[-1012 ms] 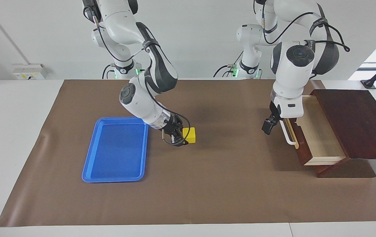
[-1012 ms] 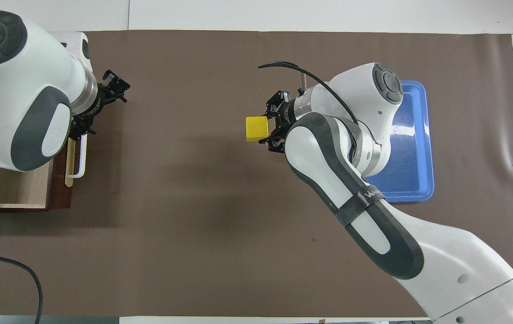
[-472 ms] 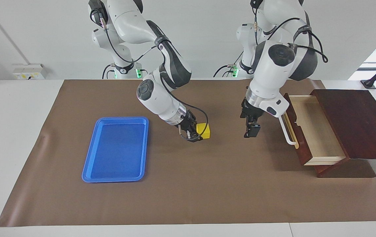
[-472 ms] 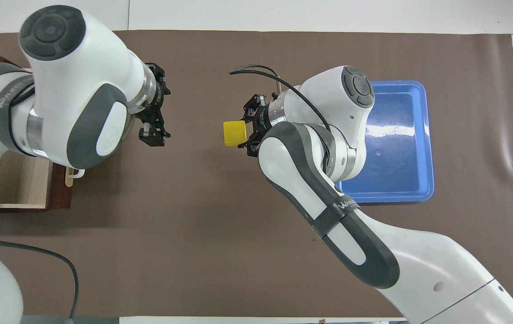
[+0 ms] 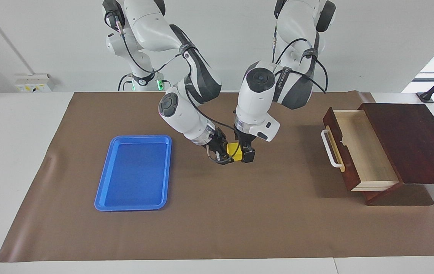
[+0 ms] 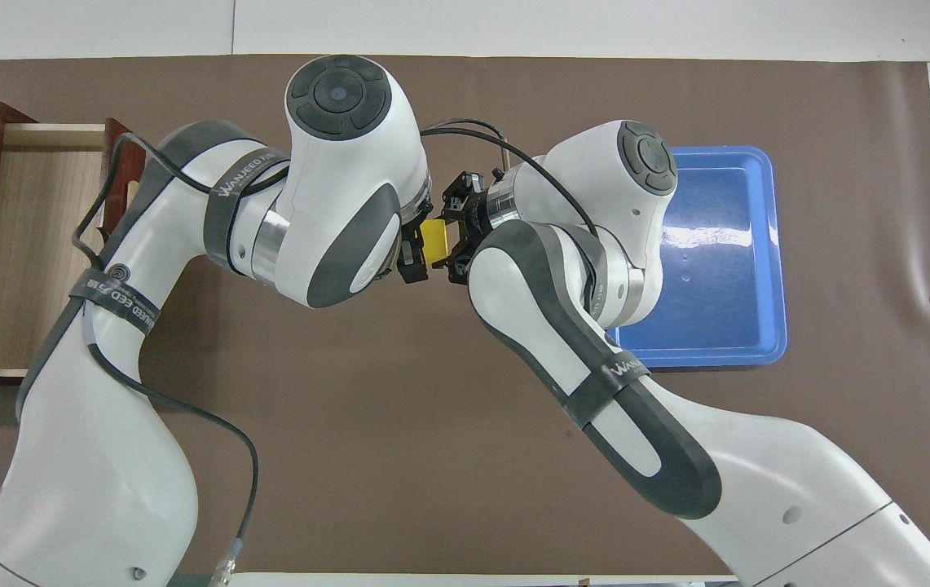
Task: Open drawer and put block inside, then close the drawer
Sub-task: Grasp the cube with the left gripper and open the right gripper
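1. Here we see the right end effector (image 5: pixel 227 155) clenched on the block (image 5: pixel 234 150), holding it over the middle of the brown mat (image 5: pixel 217 228) on the counter (image 5: pixel 15 152).
2. We find the left end effector (image 5: pixel 246 151) at the same block, its fingers spread wide on either side of it; we cannot tell whether they touch it.
3. We note the drawer (image 5: pixel 357 152) pulled open at the left arm's end of the counter, its white handle (image 5: pixel 330 149) facing the mat's middle and its light wood interior showing.
4. We see a blue tray (image 5: pixel 133 173) lying flat toward the right arm's end.
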Controlling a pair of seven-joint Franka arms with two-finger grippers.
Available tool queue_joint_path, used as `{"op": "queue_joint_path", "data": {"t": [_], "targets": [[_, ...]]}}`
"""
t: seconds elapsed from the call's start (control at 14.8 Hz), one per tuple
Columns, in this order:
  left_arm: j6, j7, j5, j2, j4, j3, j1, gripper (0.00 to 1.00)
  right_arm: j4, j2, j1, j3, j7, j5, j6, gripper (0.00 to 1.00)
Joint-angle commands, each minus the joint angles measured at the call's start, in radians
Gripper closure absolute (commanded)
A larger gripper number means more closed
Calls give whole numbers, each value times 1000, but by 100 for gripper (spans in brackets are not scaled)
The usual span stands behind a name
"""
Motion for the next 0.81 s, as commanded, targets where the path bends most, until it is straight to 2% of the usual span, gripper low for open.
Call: {"op": "queue_joint_path", "data": {"t": [0.0, 0.74], "targets": [[-31, -48, 9, 14, 43, 18, -11, 0, 15, 11, -1, -1, 14, 5, -1, 100], [-14, -49, 46, -9, -33, 18, -62, 0, 15, 11, -7, -2, 13, 5, 0, 100]]}}
